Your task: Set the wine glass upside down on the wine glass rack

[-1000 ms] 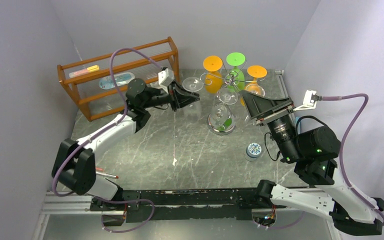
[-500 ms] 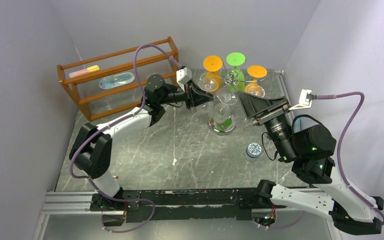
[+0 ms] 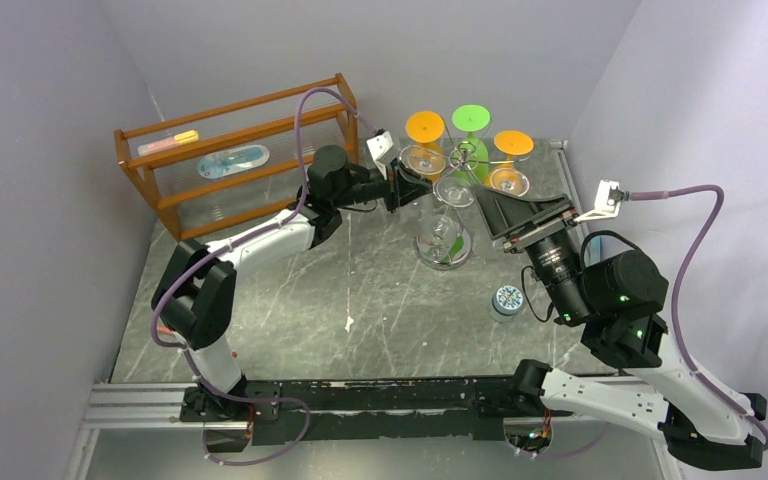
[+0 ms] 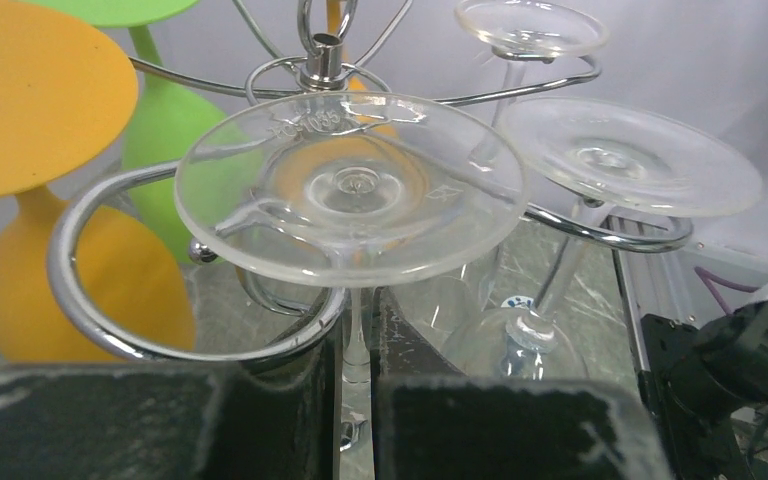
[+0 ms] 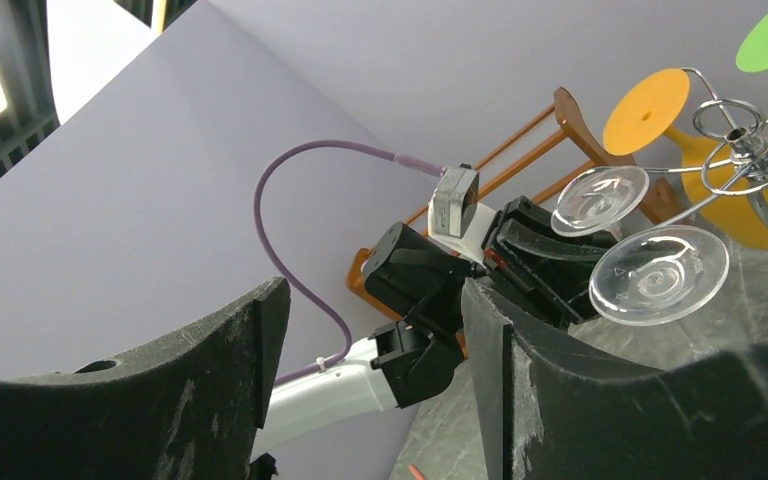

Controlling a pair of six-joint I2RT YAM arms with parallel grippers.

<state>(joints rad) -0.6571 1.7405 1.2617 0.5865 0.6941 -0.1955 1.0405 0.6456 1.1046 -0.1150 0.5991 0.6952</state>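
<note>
Clear glass (image 4: 352, 188) is upside down, stem pinched in my left gripper (image 4: 357, 400), foot just over 1 curl of the rack (image 4: 322, 68), so I'd ease it down level before letting go; right gripper (image 5: 372, 330) gapes, holding nothing.

**What Stays Out of Sight**

Left wrist view: the wine glass (image 4: 352, 190) shows foot and stem only. The stem drops between the dark fingers (image 4: 160, 425) of the left claw (image 4: 357, 405), and the bowl is hidden below. The orange glass (image 4: 30, 110) is cut by the left edge, and the green glass (image 4: 165, 120) loses its foot at the top edge. The wire loops around the post of the wine glass rack (image 4: 322, 62) run off the top.

Overhead: the small round thing (image 3: 506, 298) on the bench (image 3: 360, 290) is too small to read. Items in the wooden shelf (image 3: 230, 110) blur behind its clear panels.
</note>
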